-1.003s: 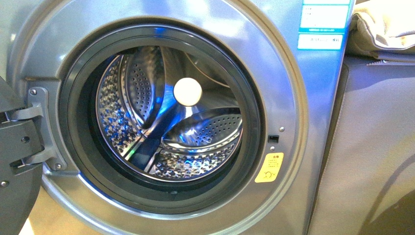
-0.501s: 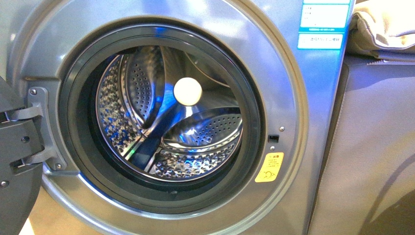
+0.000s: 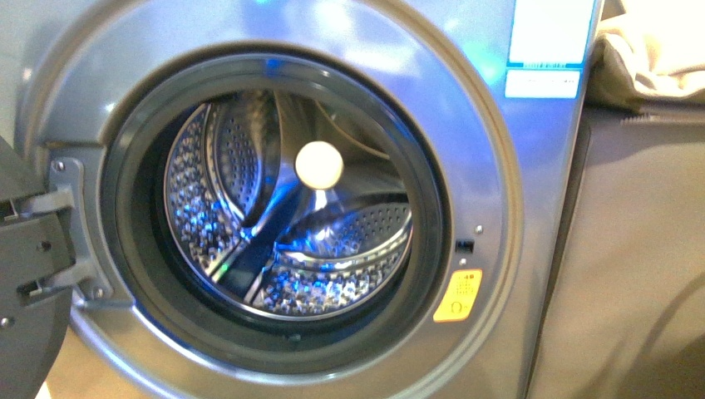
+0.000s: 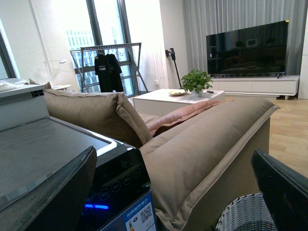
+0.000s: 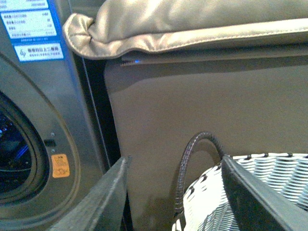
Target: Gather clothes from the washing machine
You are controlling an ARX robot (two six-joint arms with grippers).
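Observation:
The grey washing machine (image 3: 490, 191) fills the front view, its door (image 3: 21, 274) swung open at the left. Inside the dark-rimmed mouth the perforated steel drum (image 3: 287, 216) shows bare metal with a white round disc (image 3: 319, 165) at its back; no clothes show in it. Neither gripper appears in the front view. My left gripper (image 4: 175, 192) is open above the machine's black control panel (image 4: 118, 180), with nothing between its fingers. Open too, my right gripper (image 5: 175, 192) hangs beside the machine's front (image 5: 33, 96), over the woven basket (image 5: 231, 192).
A tan sofa (image 4: 211, 144) stands against the machine's right side, its cushion (image 5: 183, 21) draped over the top edge. The grey-and-white woven basket (image 4: 240, 216) with a dark handle (image 5: 192, 154) sits by the sofa. A coffee table (image 4: 173, 98) and TV (image 4: 248, 48) lie beyond.
The front view has shifted slightly, so the machine's mouth sits a little lower in the picture and looks blurred. The drum's contents look the same.

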